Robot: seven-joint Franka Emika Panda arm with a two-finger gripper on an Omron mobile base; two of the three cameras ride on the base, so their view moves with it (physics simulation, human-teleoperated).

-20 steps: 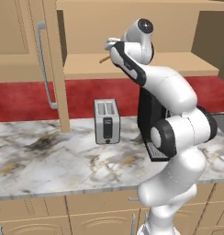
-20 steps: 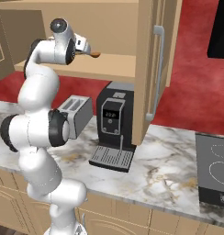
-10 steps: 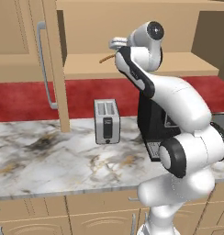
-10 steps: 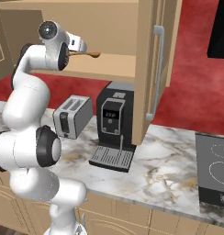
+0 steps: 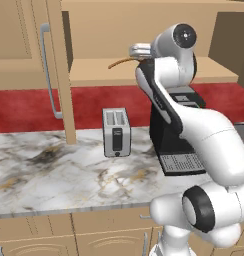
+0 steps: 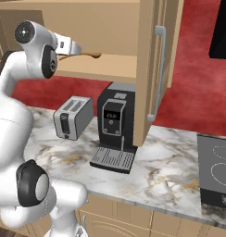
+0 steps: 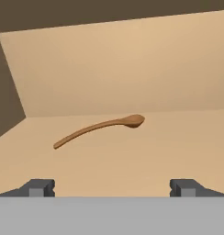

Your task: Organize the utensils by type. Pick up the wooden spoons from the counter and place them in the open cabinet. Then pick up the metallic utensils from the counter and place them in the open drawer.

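A kitchen wall of tan cabinets runs above a red backsplash, and below it a counter of white-grey marble with brown and black veins stretches across both base views. On the counter stand a silver toaster and, just to its right in the left base view, a black coffee machine; the two are near each other but apart. At the right edge of the right base view a dark cooktop is set into the marble.

Above the appliances the open cabinet shows its flat tan shelf, with its door swung out and a long silver bar handle on it. A wooden spoon lies on that shelf, well inside the cabinet. In the hand view it rests flat ahead of the gripper, its oval bowl pointing to the right and its thin curved handle running down to the left, clear of both fingertips. In the right base view the spoon reaches out past the gripper's tip along the shelf.

The gripper is raised to shelf height at the cabinet mouth. Its jaws stand wide apart with nothing between them; it holds nothing and touches neither the spoon nor the shelf.
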